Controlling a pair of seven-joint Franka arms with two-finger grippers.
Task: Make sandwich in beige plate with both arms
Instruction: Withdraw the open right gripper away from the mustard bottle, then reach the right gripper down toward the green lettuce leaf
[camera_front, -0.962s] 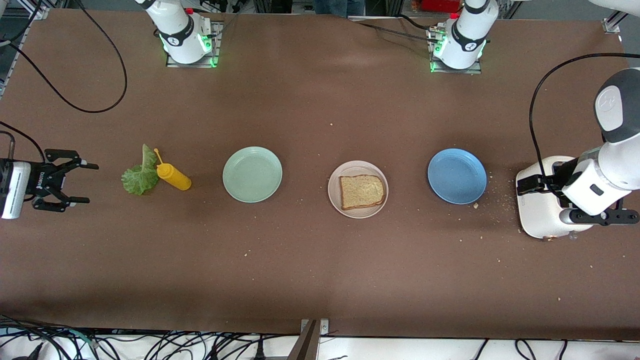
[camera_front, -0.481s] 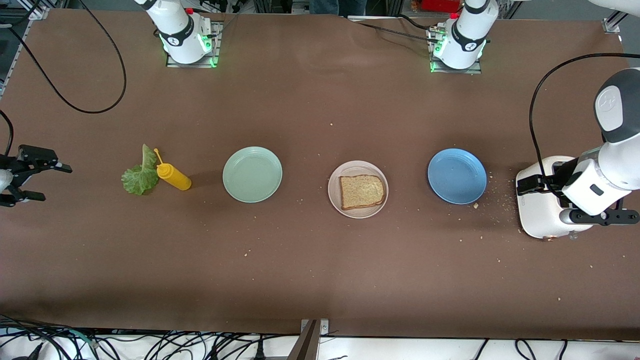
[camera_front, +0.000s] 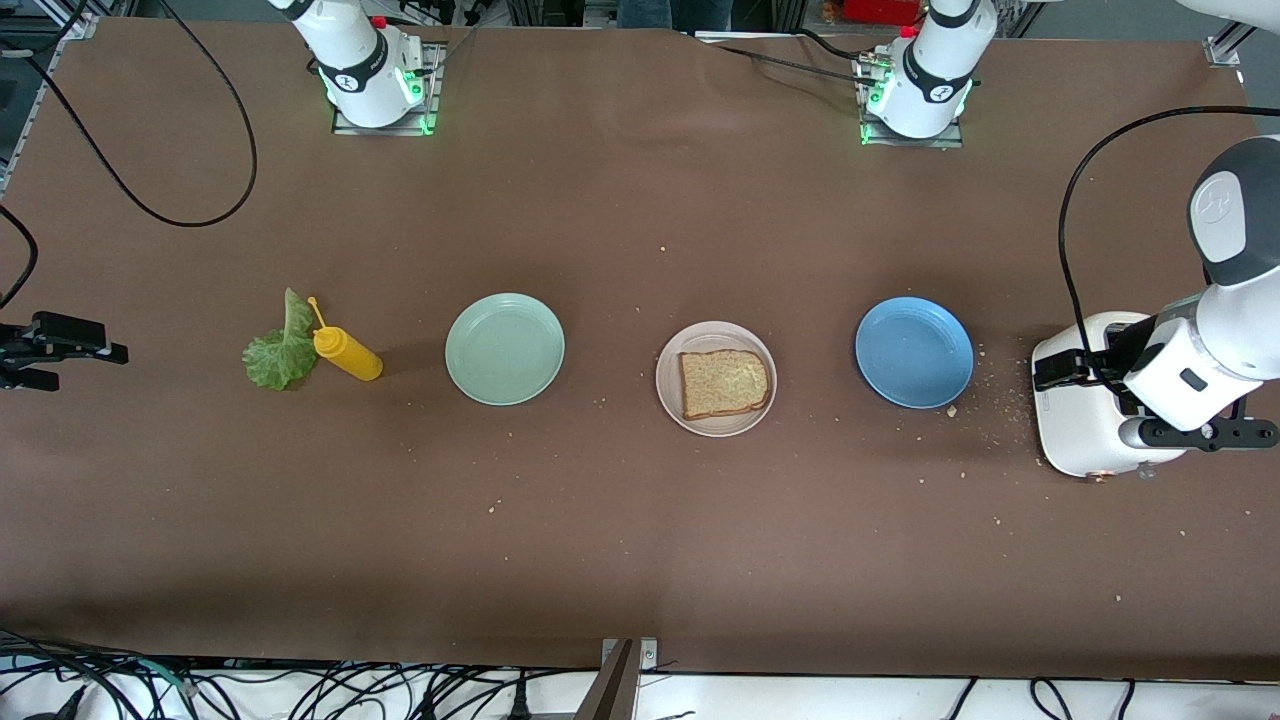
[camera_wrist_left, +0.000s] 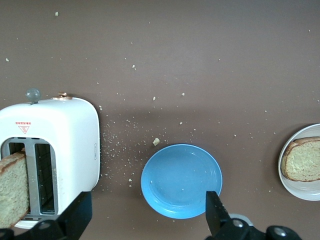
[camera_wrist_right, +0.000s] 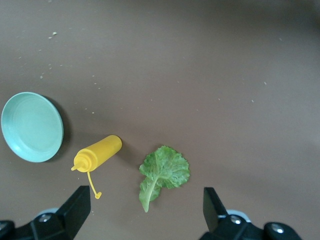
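A square slice of brown toasted bread (camera_front: 725, 383) lies on the round pale beige plastic plate (camera_front: 672, 395) mid-table. The left gripper (camera_wrist_left: 147, 217), fingers spread and empty, hangs over the white toaster (camera_front: 1075, 425). The right gripper (camera_wrist_right: 145, 212), also spread, hovers above the ruffled green lettuce leaf (camera_wrist_right: 162, 172) beside a yellow squeeze bottle (camera_wrist_right: 97, 152).

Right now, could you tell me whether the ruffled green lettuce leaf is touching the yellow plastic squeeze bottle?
Apart. The right wrist view shows bare brown table between the lettuce leaf and the squeeze bottle.
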